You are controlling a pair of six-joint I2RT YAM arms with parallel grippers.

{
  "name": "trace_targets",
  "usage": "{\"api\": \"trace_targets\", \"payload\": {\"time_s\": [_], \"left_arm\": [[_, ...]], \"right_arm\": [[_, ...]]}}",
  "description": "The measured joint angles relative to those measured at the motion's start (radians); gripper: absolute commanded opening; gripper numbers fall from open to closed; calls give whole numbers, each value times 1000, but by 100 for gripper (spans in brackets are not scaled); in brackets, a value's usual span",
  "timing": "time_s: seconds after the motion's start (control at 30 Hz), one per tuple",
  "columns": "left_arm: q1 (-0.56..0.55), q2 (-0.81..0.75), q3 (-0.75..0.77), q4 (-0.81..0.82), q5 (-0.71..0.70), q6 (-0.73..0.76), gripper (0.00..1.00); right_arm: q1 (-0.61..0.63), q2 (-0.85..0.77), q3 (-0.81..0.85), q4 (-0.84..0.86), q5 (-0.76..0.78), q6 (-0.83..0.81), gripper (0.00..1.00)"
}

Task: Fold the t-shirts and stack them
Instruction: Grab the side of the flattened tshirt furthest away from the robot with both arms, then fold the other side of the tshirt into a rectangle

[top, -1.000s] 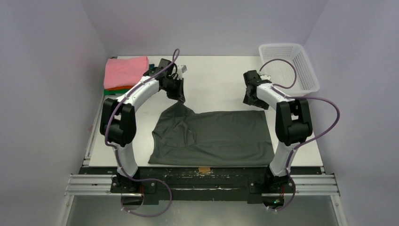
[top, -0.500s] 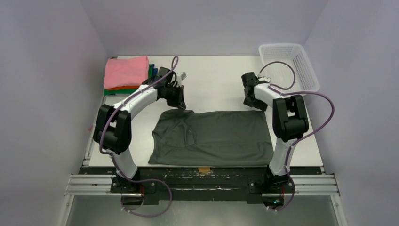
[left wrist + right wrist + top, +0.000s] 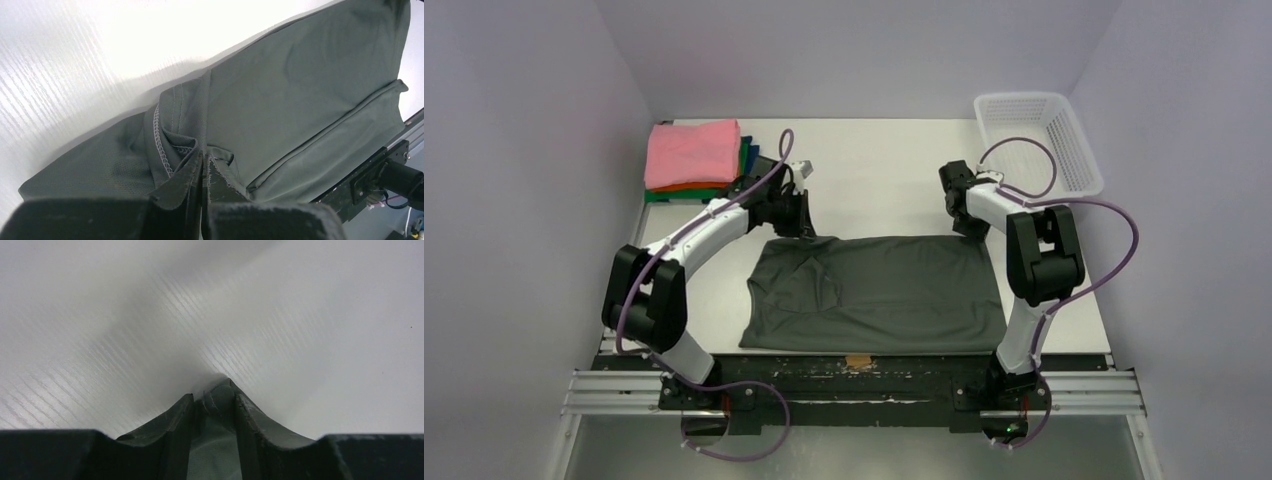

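The charcoal-grey t-shirt (image 3: 879, 292) lies folded in half, mostly flat on the white table (image 3: 874, 170). My left gripper (image 3: 807, 228) is at its far left corner. In the left wrist view the gripper (image 3: 205, 155) is shut on a stitched fold of the shirt (image 3: 300, 75). My right gripper (image 3: 969, 226) is at the far right corner. In the right wrist view it (image 3: 214, 397) pinches grey cloth (image 3: 215, 450) between its fingers. At the far left is a stack of folded shirts: pink (image 3: 692, 152) on top, orange (image 3: 686, 186) and green (image 3: 664, 196) below, dark blue (image 3: 749, 158) at the side.
A white mesh basket (image 3: 1064, 150) stands at the far right corner, close behind my right arm. The folded stack is just behind my left arm. The table's near edge and metal rail (image 3: 854, 390) run below the shirt.
My left gripper has moved slightly back toward the table's near edge, still holding the far left corner of the grey shirt raised above the table. My right gripper has lowered slightly at the far right corner.
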Motion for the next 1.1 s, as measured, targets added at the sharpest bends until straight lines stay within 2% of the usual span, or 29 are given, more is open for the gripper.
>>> {"api": "trace_targets", "payload": {"time_s": [0.1, 0.2, 0.4, 0.67, 0.83, 1.1], "left_arm": [[-6, -24, -20, 6, -6, -8, 0], [-12, -45, -44, 10, -8, -16, 0], [-19, -104, -115, 15, -7, -47, 0], [-45, -227, -212, -2, -8, -89, 0], [-51, -288, -247, -24, -19, -100, 0], [-62, -371, -283, -71, -44, -135, 0]], "right_arm": [[0, 0, -1, 1, 1, -2, 11], [0, 0, -2, 2, 3, -8, 9], [6, -40, -48, 16, 3, -29, 7], [23, -276, -180, 51, -12, -97, 8], [23, -418, -300, 117, -80, -165, 8], [26, -535, -390, 133, -116, -201, 8]]}}
